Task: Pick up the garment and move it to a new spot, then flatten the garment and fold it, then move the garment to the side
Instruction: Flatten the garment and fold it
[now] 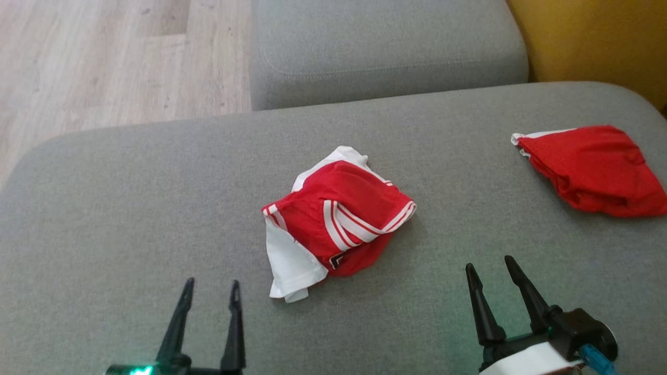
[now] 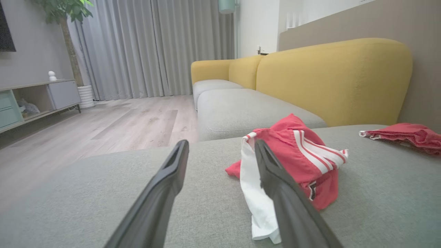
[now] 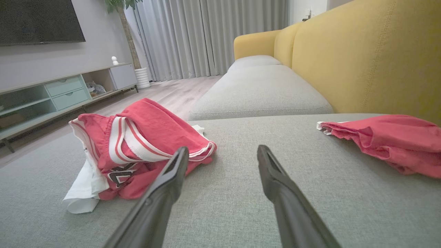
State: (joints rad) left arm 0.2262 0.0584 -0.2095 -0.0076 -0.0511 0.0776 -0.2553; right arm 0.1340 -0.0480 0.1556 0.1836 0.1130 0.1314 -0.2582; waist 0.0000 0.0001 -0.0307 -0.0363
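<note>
Nearest, the left gripper [image 1: 212, 284] and right gripper [image 1: 490, 263] hover empty, fingers spread, over a grey sofa seat [image 1: 104, 208]. Just beyond, between them, lies the crumpled red-and-white garment [image 1: 338, 219], with a second red garment [image 1: 599, 169] far right. The wrist views add a yellow backrest [image 2: 330, 79], grey curtains [image 2: 137, 48] and a low cabinet [image 3: 65, 91].

Left gripper [image 1: 212, 283], lower left: two long, dark, tapered fingers [image 1: 177, 323], green light [image 1: 139, 371] at the base. Right gripper [image 1: 490, 263], lower right: black housing [image 1: 573, 325], white forearm [image 1: 526, 362], blue fitting [image 1: 594, 360].
</note>
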